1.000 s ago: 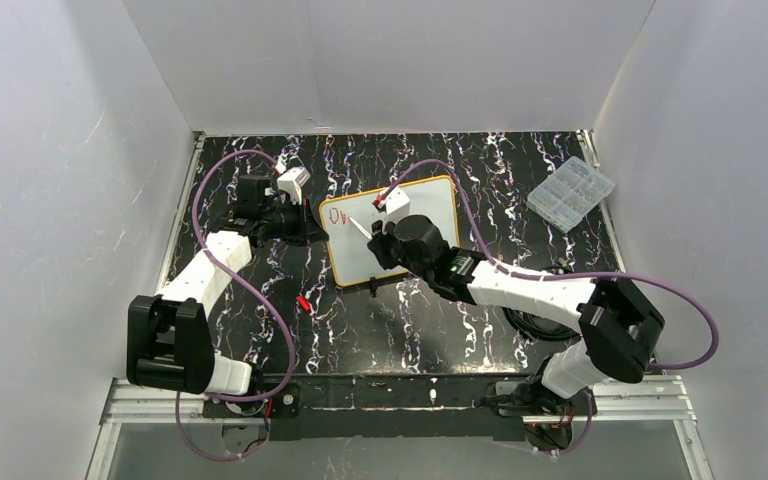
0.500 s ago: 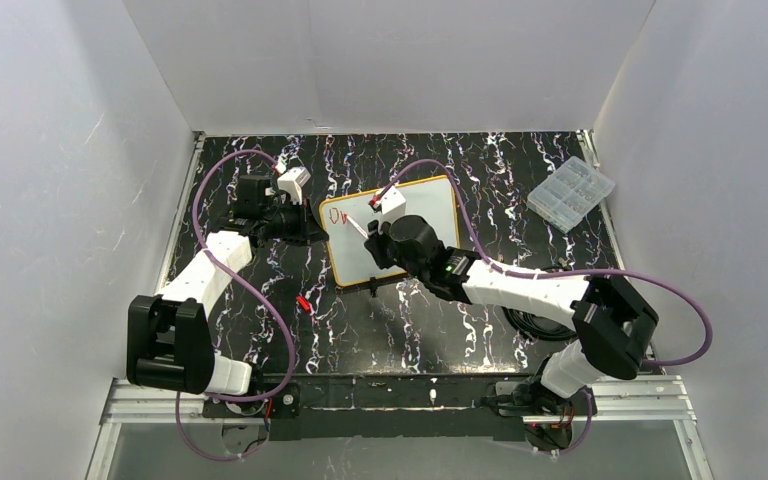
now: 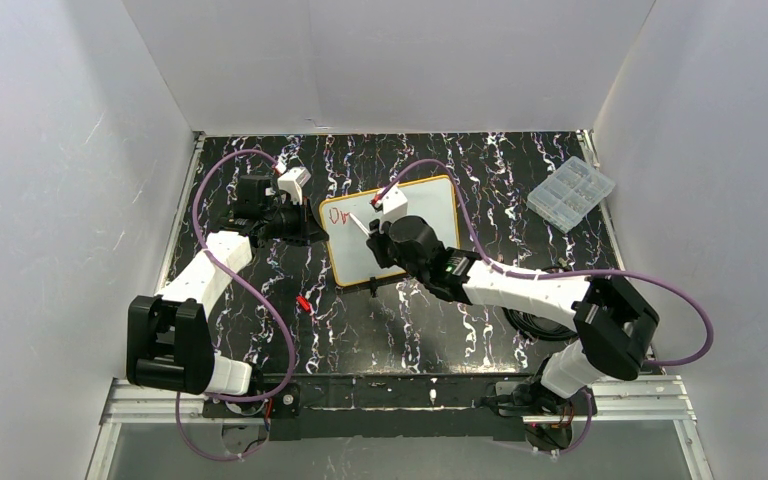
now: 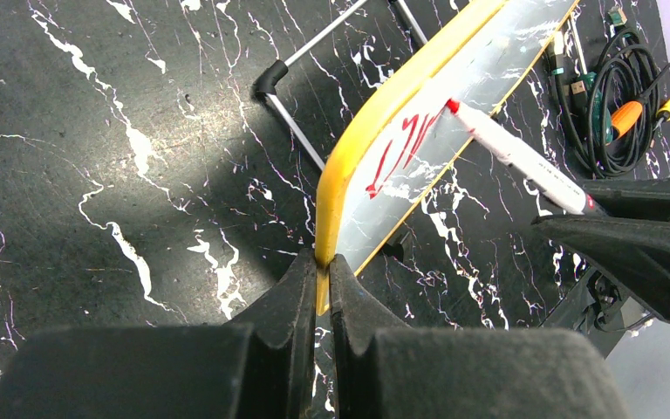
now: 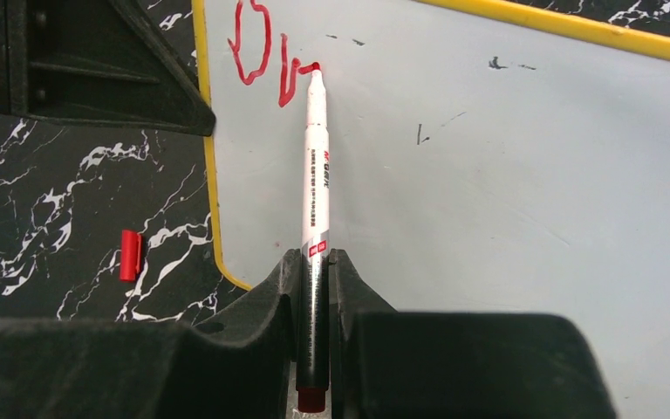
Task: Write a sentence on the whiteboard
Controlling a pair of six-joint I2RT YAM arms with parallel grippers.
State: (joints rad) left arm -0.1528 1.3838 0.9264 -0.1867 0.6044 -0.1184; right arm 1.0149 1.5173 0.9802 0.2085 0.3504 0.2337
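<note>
Nearest my side, the red marker cap (image 5: 129, 255) lies loose on the black marbled table (image 3: 260, 170), just off the whiteboard's near-left corner. Past it, the right gripper (image 5: 316, 262) has its fingers drawn in narrow around the barrel of the red marker (image 5: 316, 157), whose tip touches the board. The whiteboard (image 5: 488, 175) sits skewed in the middle of the table, between the two arms. On its left side the left gripper (image 4: 323, 271) is pinched fully down on the thin yellow frame.

The sentence (image 5: 266, 61) is barely begun: two red strokes, near the board's far-left corner. At the far right, well apart, rests the clear compartment box (image 3: 571, 193).

My worries from here:
- The left pinch holds only a sliver of frame, so a hard sideways stroke could twist the board out of it.
- The marker is gripped near its back end, and too much downward pressure could slide or tilt it between the fingers.
- Large letters may run out of room.
- As the right arm works across, it could smear fresh ink.
</note>
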